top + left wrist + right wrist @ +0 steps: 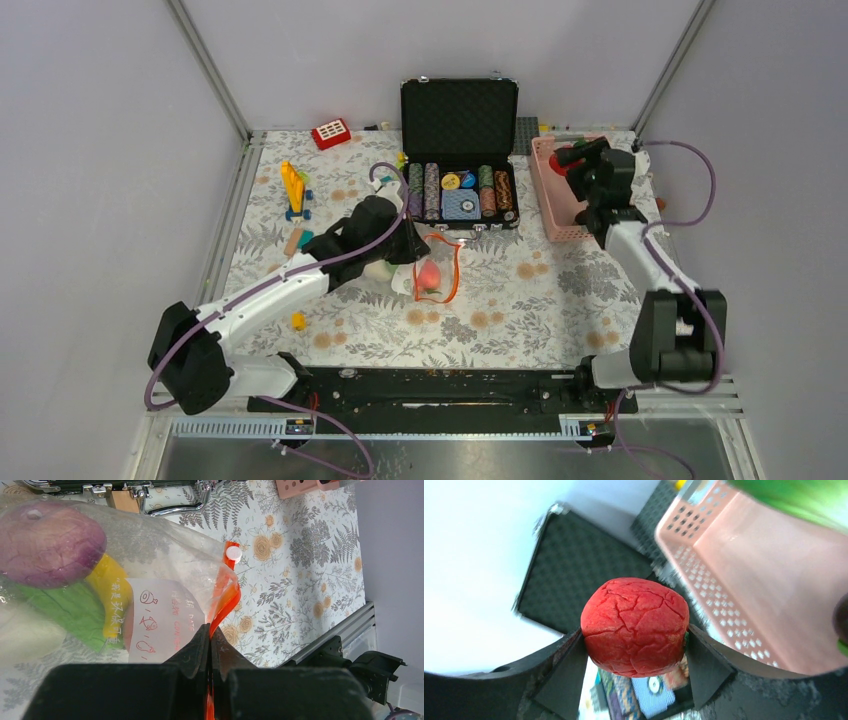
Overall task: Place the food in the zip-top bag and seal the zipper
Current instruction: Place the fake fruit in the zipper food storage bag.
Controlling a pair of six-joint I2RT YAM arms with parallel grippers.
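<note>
Above the basket (556,208) at the table's (520,310) far-right corner, right gripper (635,650) grasps red fruit (634,622); left gripper (210,647) clamps zipper (226,600)

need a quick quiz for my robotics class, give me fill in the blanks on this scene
The left gripper is shut on the orange-red ____ of the zip-top bag.
The right gripper holds a ____ round fruit.
The ____ ball lies inside that bag.
Missing: zipper; red; purple.

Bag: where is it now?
Top view, mid-table, the bag lies just in front of the chip case; the left gripper is shut on its zipper.
</note>
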